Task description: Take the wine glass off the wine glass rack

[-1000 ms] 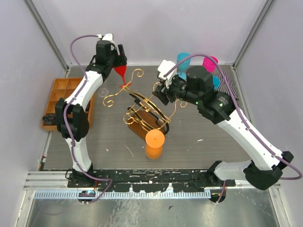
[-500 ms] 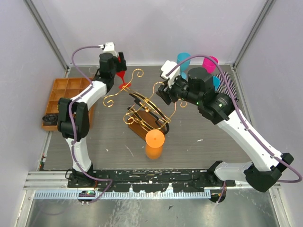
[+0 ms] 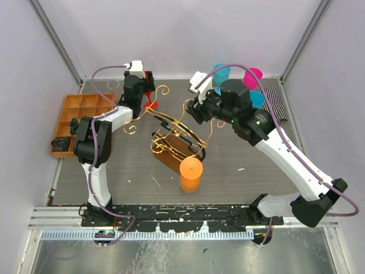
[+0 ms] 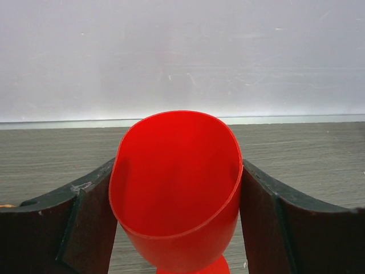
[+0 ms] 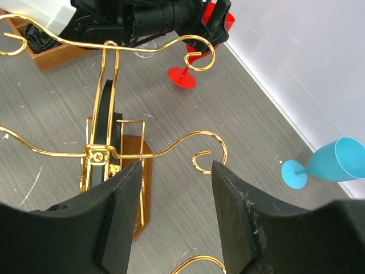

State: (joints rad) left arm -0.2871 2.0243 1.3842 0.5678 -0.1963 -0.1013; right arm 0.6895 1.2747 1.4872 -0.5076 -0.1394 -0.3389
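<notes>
My left gripper (image 3: 146,81) is shut on the bowl of a red wine glass (image 3: 151,103), which is tilted at the back of the table. In the left wrist view the red bowl (image 4: 177,188) sits between both fingers (image 4: 57,228). The right wrist view shows the red glass's foot (image 5: 181,77) low by the table, just beyond a scroll curl of the gold wine glass rack (image 5: 108,114). The rack (image 3: 171,128) stands mid-table on its brown base. An orange glass (image 3: 191,169) sits at the rack's near end. My right gripper (image 3: 194,108) is open and empty above a scroll arm (image 5: 211,151).
Two blue glasses (image 3: 221,73) (image 3: 258,99) and a pink one (image 3: 252,76) stand at the back right, beside a striped cloth (image 3: 277,97). One blue glass (image 5: 336,160) shows in the right wrist view. An orange compartment tray (image 3: 80,114) lies at the left edge. The back wall is close behind the left gripper.
My left gripper has moved down at the red glass. The rack and orange glass shifted slightly. The right gripper moved a little back.
</notes>
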